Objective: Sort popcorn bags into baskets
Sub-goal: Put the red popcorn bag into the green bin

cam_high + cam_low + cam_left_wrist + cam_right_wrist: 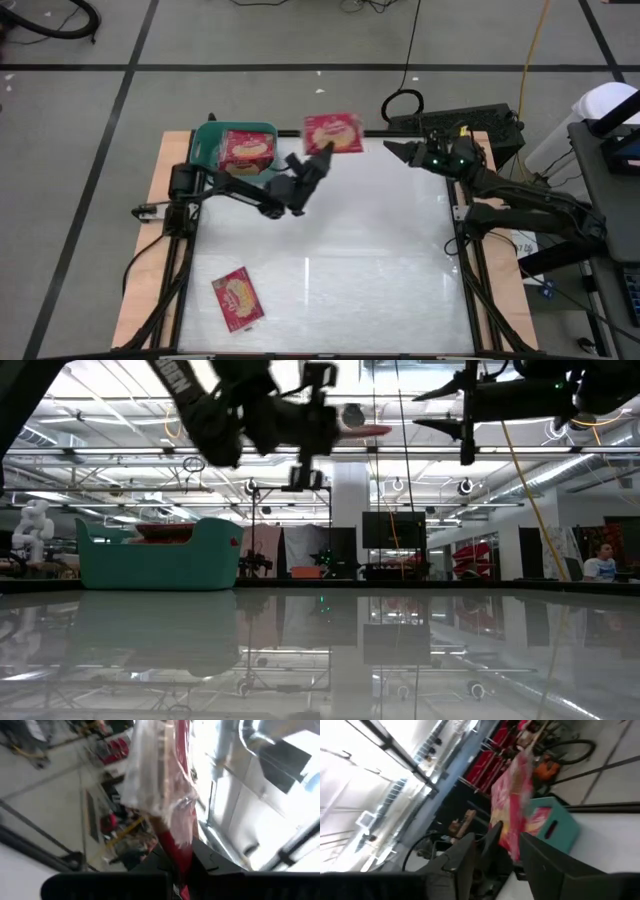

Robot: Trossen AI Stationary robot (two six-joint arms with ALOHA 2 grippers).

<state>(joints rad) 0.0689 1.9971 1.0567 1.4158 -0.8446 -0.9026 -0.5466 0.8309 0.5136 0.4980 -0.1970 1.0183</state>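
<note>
In the high view, your left gripper (318, 160) sits in the upper middle of the frame, pinched on the lower edge of a flat red popcorn packet with a cream-yellow popcorn picture (333, 132), which it holds in the air just to the right of the teal-green rectangular plastic bin with rounded corners (206, 140). The left wrist view confirms the pinch: the packet's red film and clear crinkled seam (170, 790) rise straight out from between the dark fingers (150, 862). Your right gripper (402, 150), at the upper right, stands clear of the packet with its two fingers spread and nothing between them; the low view shows those fingers (440, 410) parted and high above the table, and the right wrist view looks past them at the held packet (515, 800) with the bin (552, 822) behind it. At least two packets already lie stacked in the bin, filling most of it, and another (237, 300) waits on the glossy white table (350, 260) at the lower left. The step in hand appears to be carrying the held packet to the bin. Keep the pinch firm, since the grip is on one thin edge and the packet may swing; travel leftward over the bin's near wall, lower until the packet hangs inside the rim, then release. Hold your right arm where it is, out of the path.
</note>
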